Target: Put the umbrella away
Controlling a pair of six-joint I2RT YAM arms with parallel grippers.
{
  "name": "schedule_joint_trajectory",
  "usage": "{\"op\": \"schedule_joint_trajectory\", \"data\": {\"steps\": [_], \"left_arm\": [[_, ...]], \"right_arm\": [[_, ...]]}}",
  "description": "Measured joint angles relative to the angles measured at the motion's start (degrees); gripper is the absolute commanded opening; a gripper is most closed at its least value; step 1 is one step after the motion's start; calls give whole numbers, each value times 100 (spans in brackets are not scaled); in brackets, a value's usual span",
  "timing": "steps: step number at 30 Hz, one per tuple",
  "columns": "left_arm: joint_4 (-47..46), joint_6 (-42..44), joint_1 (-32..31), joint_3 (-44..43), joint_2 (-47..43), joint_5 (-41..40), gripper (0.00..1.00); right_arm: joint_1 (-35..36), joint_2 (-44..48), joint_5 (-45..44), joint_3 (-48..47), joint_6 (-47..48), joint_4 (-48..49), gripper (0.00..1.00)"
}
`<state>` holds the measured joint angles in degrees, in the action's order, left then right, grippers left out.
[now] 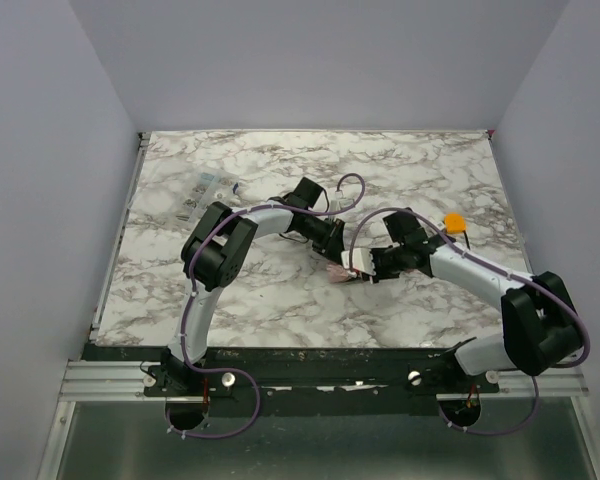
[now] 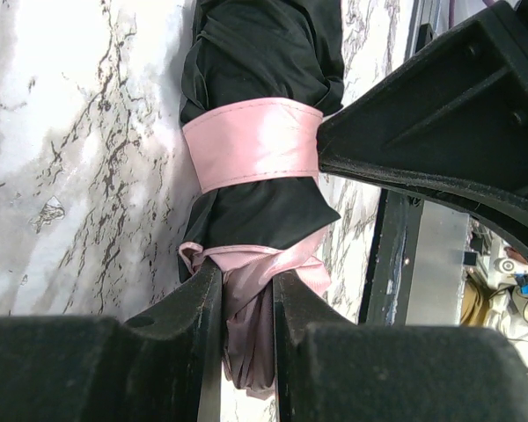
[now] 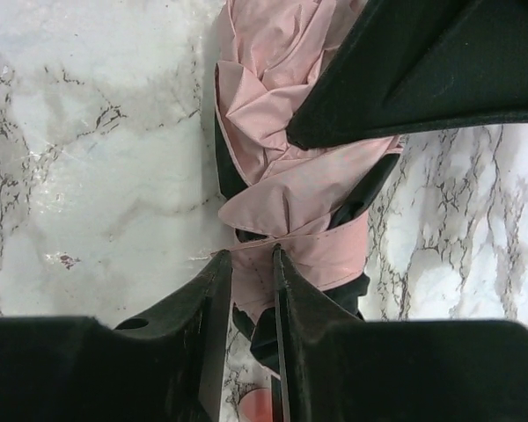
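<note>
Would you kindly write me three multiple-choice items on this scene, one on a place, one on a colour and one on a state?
1. Where does the small round orange object lie? A. on the marble-patterned table, by the right arm B. in a basket C. on the floor
2. What colour is the fabric strap round the folded compact umbrella? A. orange B. pale pink C. white
3. How do the left jaws stand? A. wide open B. out of view C. closed on the umbrella's pink cloth
Answers: A, the top view shows it there; B, a pink band on black cloth; C, cloth is pinched between them.
</note>
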<state>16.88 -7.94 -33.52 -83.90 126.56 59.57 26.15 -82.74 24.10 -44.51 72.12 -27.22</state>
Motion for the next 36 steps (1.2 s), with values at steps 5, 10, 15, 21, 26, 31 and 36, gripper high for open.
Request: {"op": "schedule_joint_trajectory", "data": {"steps": [5,10,15,21,26,31,36], "left_arm": [[-7,-4,7,-2,0,-7,0],[26,-28,52,-48,7,-35,0],[68,-46,68,-98,26,-59,0],[177,-50,101,-205,83,-61,0],[234,-52,105,-245,98,-57,0],[267,-50,105,-258,98,-57,5],[201,-160,120,-229,101,-39,31]], "right_arm": [[20,146,-103,262,-48,518,12],[28,236,-256,601,22,1174,8],[55,341,-367,999,258,1904,8],[63,341,-404,1165,450,2243,27],[68,369,-372,977,446,1956,27],[57,315,-378,695,396,1504,22],[44,92,-376,463,385,1266,22]]}}
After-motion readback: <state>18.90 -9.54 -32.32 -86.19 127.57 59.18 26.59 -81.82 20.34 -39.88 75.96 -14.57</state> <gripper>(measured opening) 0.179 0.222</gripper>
